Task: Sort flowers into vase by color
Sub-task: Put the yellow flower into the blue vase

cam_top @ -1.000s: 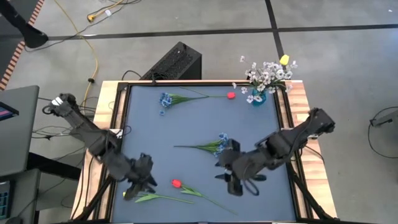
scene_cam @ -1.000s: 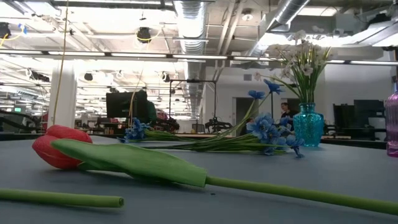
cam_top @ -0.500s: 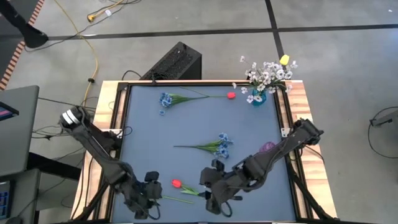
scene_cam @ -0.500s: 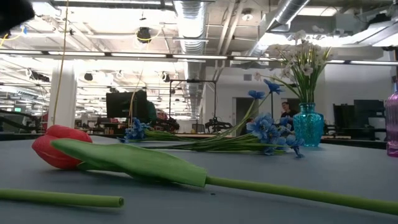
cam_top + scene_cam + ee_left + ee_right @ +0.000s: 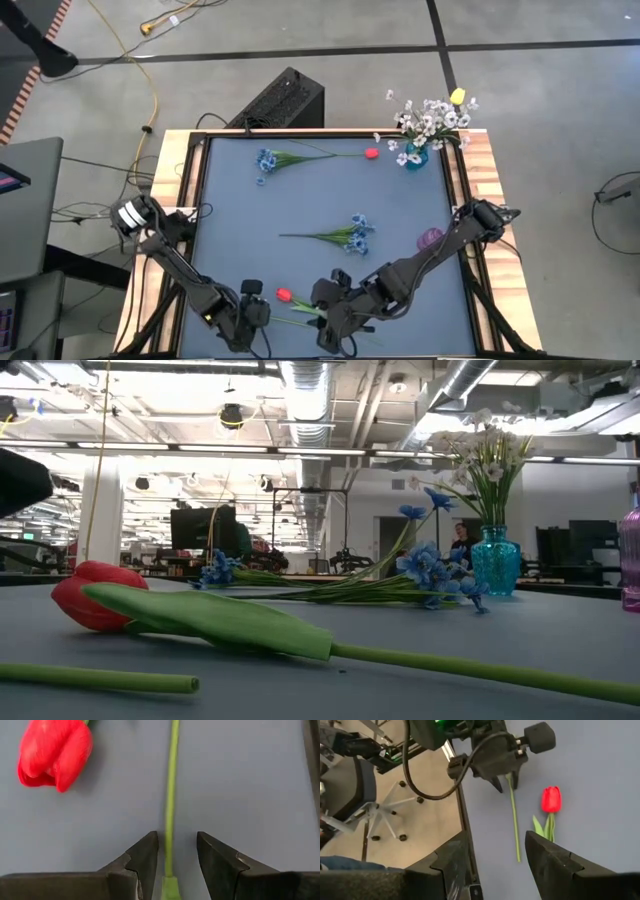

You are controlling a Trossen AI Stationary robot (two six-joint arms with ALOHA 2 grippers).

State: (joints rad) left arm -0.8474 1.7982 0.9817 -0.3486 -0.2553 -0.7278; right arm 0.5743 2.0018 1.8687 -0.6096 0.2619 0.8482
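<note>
A red tulip (image 5: 283,295) lies near the table's front edge, its bud (image 5: 52,752) resting on the blue-grey top. Beside it lies a yellow tulip with a leafy green stem (image 5: 171,795). My left gripper (image 5: 177,836) is low over that stem and open, with one finger on each side and a gap to both. The bud at the stem's end under the gripper is hidden. My right gripper (image 5: 496,835) hangs open above the table just right of the red tulip, empty. Two blue flowers (image 5: 355,235) (image 5: 265,158) lie farther back. A teal vase (image 5: 415,155) holds white sprays.
A purple vase (image 5: 430,240) stands near the right edge, close under my right arm. A small red bud (image 5: 371,153) lies at the far middle. The wooden frame (image 5: 190,200) rims the table, and a black box (image 5: 285,100) sits beyond the far edge.
My left gripper has come down and toward the near edge, turning as it went, and now straddles the green stem. My right gripper has sunk and gone toward the table's left and near edge, closing in on the red tulip. No flower has moved.
</note>
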